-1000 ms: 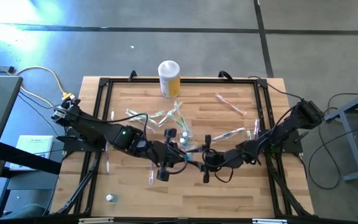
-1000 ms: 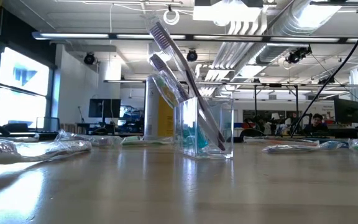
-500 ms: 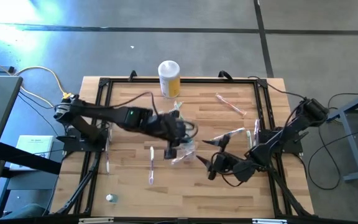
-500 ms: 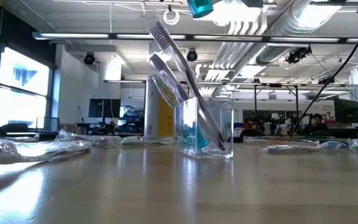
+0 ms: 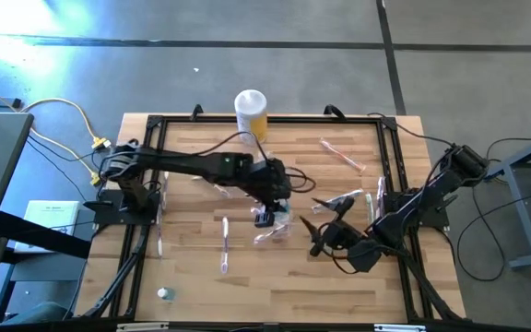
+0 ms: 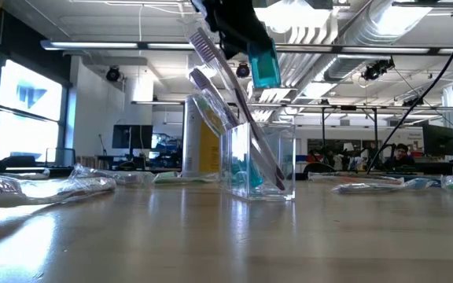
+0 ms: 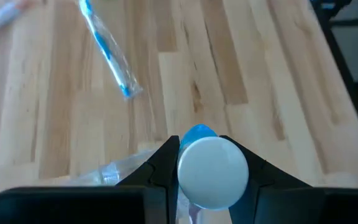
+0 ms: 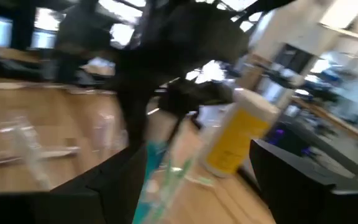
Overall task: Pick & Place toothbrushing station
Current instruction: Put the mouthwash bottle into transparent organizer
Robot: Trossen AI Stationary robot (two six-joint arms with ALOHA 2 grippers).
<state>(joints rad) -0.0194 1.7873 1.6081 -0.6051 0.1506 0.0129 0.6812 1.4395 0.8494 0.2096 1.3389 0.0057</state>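
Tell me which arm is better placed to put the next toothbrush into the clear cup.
Right. The left gripper hangs right above the clear cup, shut on a blue tube. The right gripper waits open beside it.

Cup [image 6: 262, 161] near mid-counter [image 5: 339, 286], brushes [image 6: 219, 75] leaning inside. Directly above cup: left pincer [image 5: 265, 219], clamped on a tube [image 7: 212, 172] hanging over the cup's rim. Right of cup, apart from it: right pincer [image 5: 318, 238], fingers spread, raised off the counter. Behind cup, at the far edge: canister [image 5: 251, 115]. Left of cup, flat on the boards: one brush [image 5: 225, 244]. Between cup and canister: loose brushes [image 5: 247, 171], scattered. Far right corner: another brush [image 5: 342, 154], lying alone. Near left corner: small cap [image 5: 163, 294].
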